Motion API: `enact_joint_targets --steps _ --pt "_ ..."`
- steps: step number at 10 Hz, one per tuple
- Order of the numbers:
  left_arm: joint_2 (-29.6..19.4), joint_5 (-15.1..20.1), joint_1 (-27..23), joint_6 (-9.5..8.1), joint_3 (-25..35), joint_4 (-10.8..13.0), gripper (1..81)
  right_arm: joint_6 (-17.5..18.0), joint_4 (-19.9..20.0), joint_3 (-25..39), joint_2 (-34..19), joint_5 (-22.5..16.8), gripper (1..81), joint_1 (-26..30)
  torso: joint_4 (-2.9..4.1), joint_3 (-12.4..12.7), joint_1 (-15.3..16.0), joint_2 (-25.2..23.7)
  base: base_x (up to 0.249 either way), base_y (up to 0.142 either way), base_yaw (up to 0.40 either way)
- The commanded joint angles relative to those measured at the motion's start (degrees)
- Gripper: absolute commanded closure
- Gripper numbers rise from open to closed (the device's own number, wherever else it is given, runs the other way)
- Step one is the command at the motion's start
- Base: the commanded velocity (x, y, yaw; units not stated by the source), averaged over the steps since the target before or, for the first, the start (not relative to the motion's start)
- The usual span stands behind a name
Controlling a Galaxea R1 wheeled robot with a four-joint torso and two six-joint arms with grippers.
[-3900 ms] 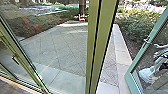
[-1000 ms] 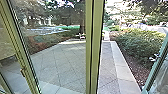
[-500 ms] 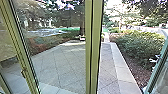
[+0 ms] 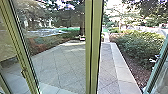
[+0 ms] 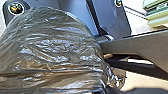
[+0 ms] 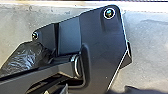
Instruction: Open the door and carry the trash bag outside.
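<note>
bag may snag on post if we cut tight toward open door right of it; can't tell either gripper's opening or hold.

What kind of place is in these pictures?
Probably a building's glass doorway onto a paved yard: green door frames, paving slabs and bushes show it.

Trash bag cropped, left wrist view. Door cropped, head view. Pale object by trunk too small to ID.
</note>
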Motion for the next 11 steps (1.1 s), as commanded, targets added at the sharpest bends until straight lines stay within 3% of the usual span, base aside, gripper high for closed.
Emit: enact_joint_targets --steps 1,3,4,5,6,11 --pt "-0.05 3.23 -2.37 0.27 -0.35 0.16 81.1 -0.38 -2.37 -5.86 3.73 0.64 1.0 -0.53 -0.02 0.0 0.0 0.0 0.0 0.0 0.0" --pt "0.12 3.23 -2.46 0.27 -0.79 0.08 81.1 -0.39 -3.24 -9.82 6.81 0.64 1.0 -1.41 -0.02 0.0 0.0 0.0 0.0 0.0 0.0" --pt "0.13 3.23 -2.55 0.27 -0.79 0.16 81.1 -0.47 -3.33 -11.49 8.13 0.64 1.0 -1.5 1.68 0.0 0.0 0.0 0.0 0.0 0.0" --pt "0.13 3.23 -2.55 0.27 -0.88 0.08 81.1 -0.38 -3.68 -12.89 9.35 0.64 1.0 -1.59 0.13 0.02 0.0 -0.02 0.0 0.0 0.0" --pt "0.13 3.23 -2.55 0.27 -1.15 -0.01 81.1 -0.38 -3.94 -14.38 10.85 0.64 1.0 -2.11 0.53 0.02 0.0 -0.02 0.0 0.0 0.0" --pt "1.1 3.23 -3.16 0.27 -3.17 -0.19 81.1 -0.29 -5.79 -28.27 20.78 0.64 1.0 -3.53 0.59 0.02 -0.02 -0.02 0.0 0.0 0.0"
